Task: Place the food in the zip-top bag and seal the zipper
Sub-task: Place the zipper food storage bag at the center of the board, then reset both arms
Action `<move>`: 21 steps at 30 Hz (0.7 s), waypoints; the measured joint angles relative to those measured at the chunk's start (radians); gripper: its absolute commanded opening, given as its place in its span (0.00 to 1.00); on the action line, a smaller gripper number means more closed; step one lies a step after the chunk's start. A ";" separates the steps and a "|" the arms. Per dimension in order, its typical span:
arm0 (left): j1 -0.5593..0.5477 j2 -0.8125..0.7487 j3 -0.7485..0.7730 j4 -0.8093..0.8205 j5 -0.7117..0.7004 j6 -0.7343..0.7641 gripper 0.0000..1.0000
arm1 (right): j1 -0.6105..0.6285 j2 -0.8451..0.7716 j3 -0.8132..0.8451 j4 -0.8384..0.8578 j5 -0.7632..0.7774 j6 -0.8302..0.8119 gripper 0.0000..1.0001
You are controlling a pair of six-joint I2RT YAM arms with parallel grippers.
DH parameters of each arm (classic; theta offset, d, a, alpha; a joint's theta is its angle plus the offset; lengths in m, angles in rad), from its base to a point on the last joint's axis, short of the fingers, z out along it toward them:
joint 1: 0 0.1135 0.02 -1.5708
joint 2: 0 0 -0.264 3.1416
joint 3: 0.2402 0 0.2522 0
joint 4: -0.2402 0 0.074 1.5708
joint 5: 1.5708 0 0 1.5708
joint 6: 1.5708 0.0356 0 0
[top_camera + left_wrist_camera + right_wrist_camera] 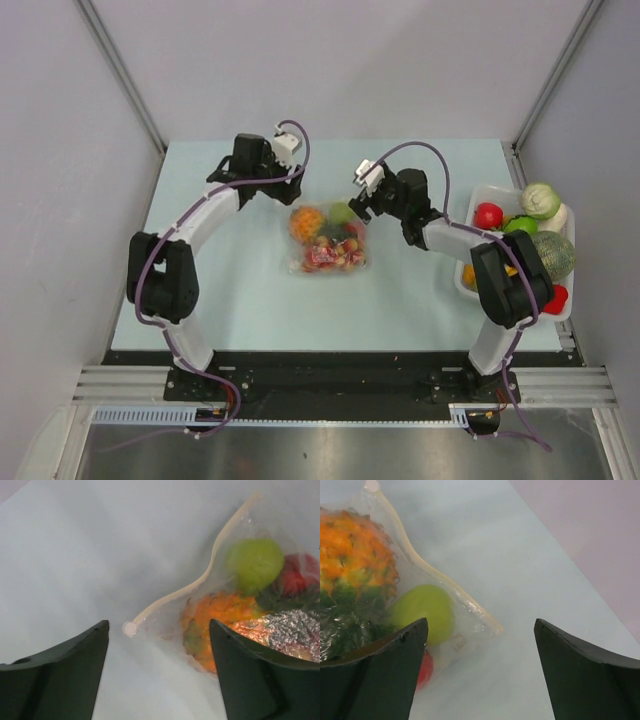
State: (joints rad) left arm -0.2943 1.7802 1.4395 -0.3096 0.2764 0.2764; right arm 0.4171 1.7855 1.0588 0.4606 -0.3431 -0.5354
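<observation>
Across the pale blue table (250,300) the two arms reach from their bases at the near edge toward the middle, the left arm (190,230) bending in from the left and the right arm (450,238) from the right

At the right edge of the table sits a white tray (497,187) with loose toy produce in it: red, green, white and orange pieces

Between the two wrists, near the table's centre, the zip-top bag (327,240) lies flat with its mouth edge on the far side. All the food seen in it sits behind the clear plastic: an orange ruffled piece (220,610) at the far left corner, a green ball (255,562) beside it at the far right, and red berries (320,258) toward the near side

The left gripper (287,190) hovers over the bag's far left corner, jaws wide and holding nothing. The right gripper (356,206) hovers over the far right corner, jaws likewise wide and empty

The zipper (200,580) shows as one narrow cream strip, wavy, with its rounded end on the table between the left fingers (55,675); whether it is pressed shut all along I cannot tell
</observation>
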 measured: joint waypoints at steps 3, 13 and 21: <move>0.018 -0.029 0.014 -0.027 0.011 -0.032 1.00 | -0.009 -0.074 0.000 -0.051 0.003 0.013 1.00; 0.049 -0.248 0.212 -0.302 0.037 -0.142 1.00 | -0.192 -0.546 0.057 -0.298 -0.043 0.243 1.00; 0.063 -0.458 0.015 -0.386 0.040 -0.193 1.00 | -0.460 -0.724 0.066 -0.650 -0.159 0.399 1.00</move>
State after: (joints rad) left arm -0.2310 1.3220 1.4544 -0.6960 0.3168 0.0834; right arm -0.0429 1.0615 1.1244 -0.1898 -0.5022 -0.1364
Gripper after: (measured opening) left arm 0.995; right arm 0.995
